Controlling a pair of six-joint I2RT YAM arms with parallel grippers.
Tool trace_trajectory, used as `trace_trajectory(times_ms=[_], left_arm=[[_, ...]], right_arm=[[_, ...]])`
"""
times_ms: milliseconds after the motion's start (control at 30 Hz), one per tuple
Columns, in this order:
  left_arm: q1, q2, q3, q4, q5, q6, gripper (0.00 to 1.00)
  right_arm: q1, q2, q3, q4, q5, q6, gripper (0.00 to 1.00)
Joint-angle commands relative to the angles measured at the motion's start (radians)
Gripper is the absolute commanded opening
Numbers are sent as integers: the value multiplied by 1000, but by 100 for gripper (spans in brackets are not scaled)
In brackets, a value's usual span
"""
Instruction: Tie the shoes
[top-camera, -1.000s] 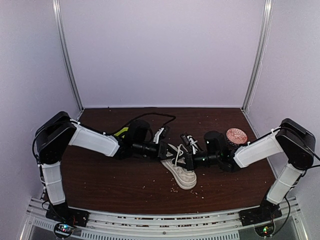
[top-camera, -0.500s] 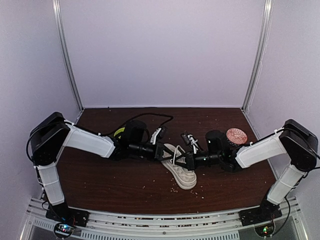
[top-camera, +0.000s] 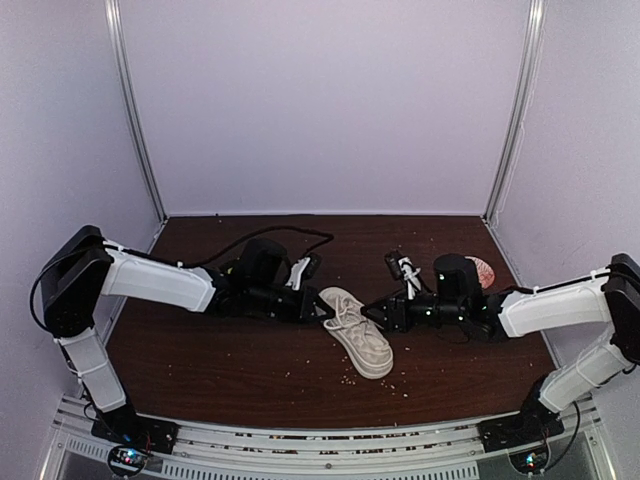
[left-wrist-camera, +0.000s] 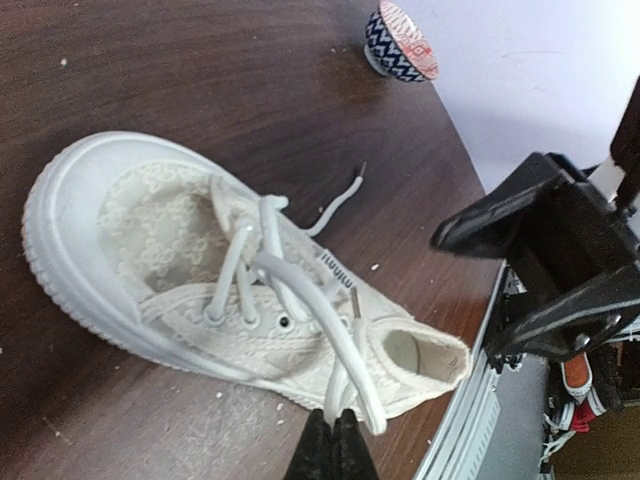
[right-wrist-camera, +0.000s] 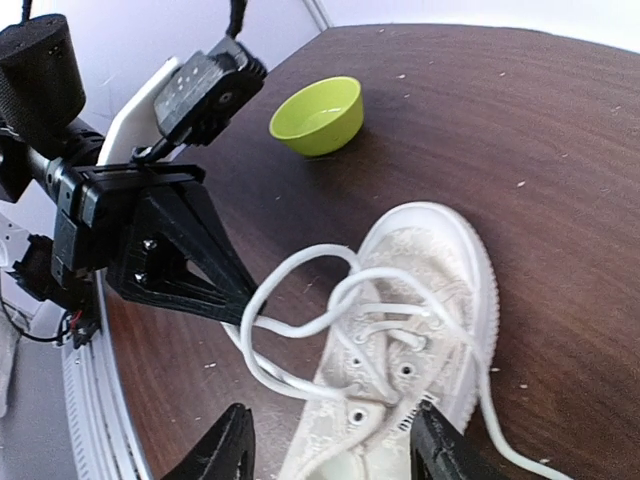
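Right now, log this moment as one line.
left jaws: shut on lace | right jaws: open, empty, near sneaker | laces: loose, no bow | sneaker: upright on table

A: How are the arms finished?
B: White shells and black joints are seen on the left arm (top-camera: 160, 282) and the right arm (top-camera: 548, 308). A black cable (top-camera: 300, 232) is looped over the left wrist.
A: The grippers?
B: The left gripper (top-camera: 322, 312) and the right gripper (top-camera: 372, 312) are moulded in black.

Lace loop (right-wrist-camera: 300, 257) between left claw (right-wrist-camera: 245, 306) and sneaker (right-wrist-camera: 440, 270)
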Motion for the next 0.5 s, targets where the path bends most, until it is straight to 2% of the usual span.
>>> trace_trajectory(times_ms=[0,100,233,467], left_arm=[[10,-52,33,-181,-104,79,0],[10,-76,47,-270,-149,110,0],[12,-104,72,-404,-216,160,0],[12,-166,60,-544,-333,196,0]], right_arm=[[-24,-94,-5,-184,212,-111,55],[-29,-124,30,-349,380,-147,57],[-51,-120,80,-531,600,-106,58],[-74,-51,132,-682,770,29,58]])
